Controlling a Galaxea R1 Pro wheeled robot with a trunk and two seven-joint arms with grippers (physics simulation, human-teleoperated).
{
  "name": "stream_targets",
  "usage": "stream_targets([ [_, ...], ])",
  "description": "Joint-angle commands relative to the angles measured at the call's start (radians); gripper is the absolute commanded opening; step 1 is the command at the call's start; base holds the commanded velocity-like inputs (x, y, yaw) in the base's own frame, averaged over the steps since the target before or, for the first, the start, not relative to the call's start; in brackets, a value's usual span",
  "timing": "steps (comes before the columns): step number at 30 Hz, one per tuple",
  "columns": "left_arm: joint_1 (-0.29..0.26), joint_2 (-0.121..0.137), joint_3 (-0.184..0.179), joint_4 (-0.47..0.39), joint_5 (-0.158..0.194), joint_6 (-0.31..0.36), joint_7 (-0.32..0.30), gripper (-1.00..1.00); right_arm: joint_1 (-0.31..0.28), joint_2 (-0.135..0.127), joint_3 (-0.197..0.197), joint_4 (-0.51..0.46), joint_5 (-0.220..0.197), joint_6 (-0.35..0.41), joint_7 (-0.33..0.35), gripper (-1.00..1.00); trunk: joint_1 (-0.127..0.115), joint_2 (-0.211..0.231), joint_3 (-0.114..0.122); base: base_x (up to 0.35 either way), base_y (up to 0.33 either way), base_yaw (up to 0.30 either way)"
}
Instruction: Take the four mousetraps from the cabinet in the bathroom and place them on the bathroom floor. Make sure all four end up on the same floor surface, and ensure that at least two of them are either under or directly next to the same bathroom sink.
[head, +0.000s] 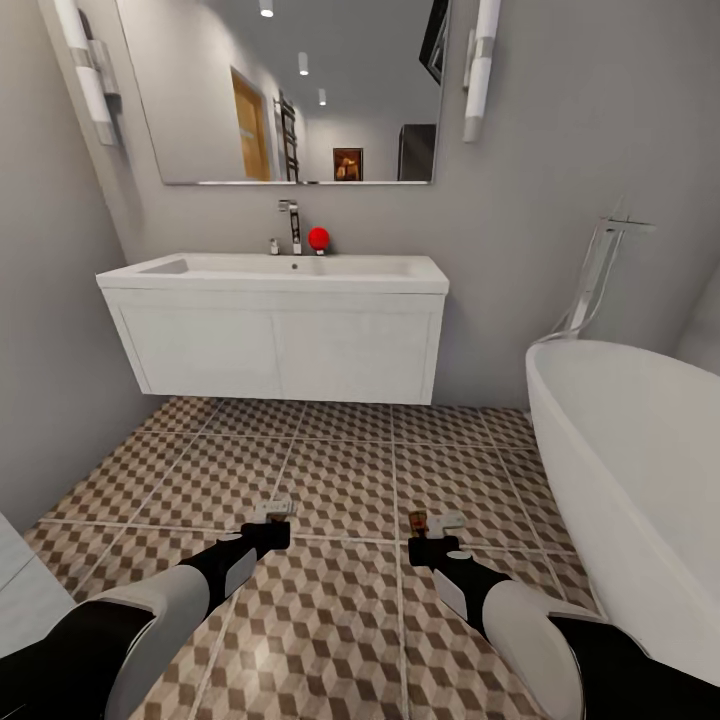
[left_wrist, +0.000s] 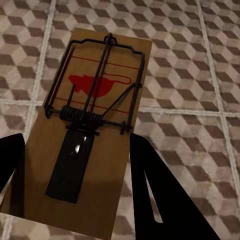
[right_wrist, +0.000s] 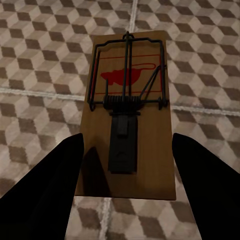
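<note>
1. Lying between the black fingers of the left gripper (left_wrist: 75, 200) in the left wrist view, 1 mousetrap (left_wrist: 90, 130) shows a brown wooden board, a dark wire bar and spring, and a red mouse print; the fingers press against both long edges of the board, so the pincer is pinching it.
2. In the right wrist view, a 2nd mousetrap (right_wrist: 129, 115) of the same build sits between the 2 dark fingers of the right gripper (right_wrist: 127, 165). No gap is visible at either long edge, so these fingers are clamped on the board.
3. In the head view, only the right gripper's trap shows clearly, as a small brown-orange object; both traps are held above the bathroom floor (head: 340, 480): the left gripper (head: 272, 510) on the left side, the right gripper (head: 432, 522) on the right side, well apart from each other.
4. The floor consists of large square tiles with a brown, beige and white cube pattern and pale grout lines.
5. The bathroom sink (head: 280, 268), a wide white basin on a white wall-hung vanity, lies ahead of both grippers, with open floor under it.
6. A chrome faucet (head: 291, 225) and a small red ball (head: 318, 238) stand at the rear of the basin.
7. A mirror (head: 300, 90) hangs above the sink.
8. A white bathtub (head: 640, 480) stands to the right.
</note>
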Motion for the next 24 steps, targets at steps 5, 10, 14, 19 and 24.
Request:
stream_targets([
  [5,-0.001,0.001,-0.008,0.002,0.006,-0.006,0.002,-1.0,-0.001,0.0,-0.008,0.003,0.01,-0.005,-0.004,-1.0,0.0,0.0,-0.001,0.0,0.0,0.0],
  [10,-0.001,0.001,-0.008,0.002,0.006,-0.007,0.002,-1.0,-0.001,0.0,-0.008,0.003,0.01,-0.005,-0.004,-1.0,0.0,0.0,-0.001,0.0,0.0,0.0],
  [14,-0.001,0.001,-0.008,0.002,0.006,-0.008,0.003,-1.0,-0.001,0.0,-0.008,0.003,0.01,-0.005,-0.004,-1.0,0.0,0.0,-0.001,0.0,0.0,0.0],
  [19,-0.001,0.001,-0.008,0.002,0.006,-0.008,0.003,-1.0,-0.001,0.0,-0.008,0.003,0.01,-0.005,-0.004,-1.0,0.0,0.0,-0.001,0.0,0.0,0.0],
  [24,-0.001,0.0,-0.008,0.002,0.005,-0.007,0.003,-1.0,-0.001,0.0,-0.008,0.003,0.01,-0.005,-0.005,-1.0,0.0,0.0,-0.001,0.0,0.0,0.0],
])
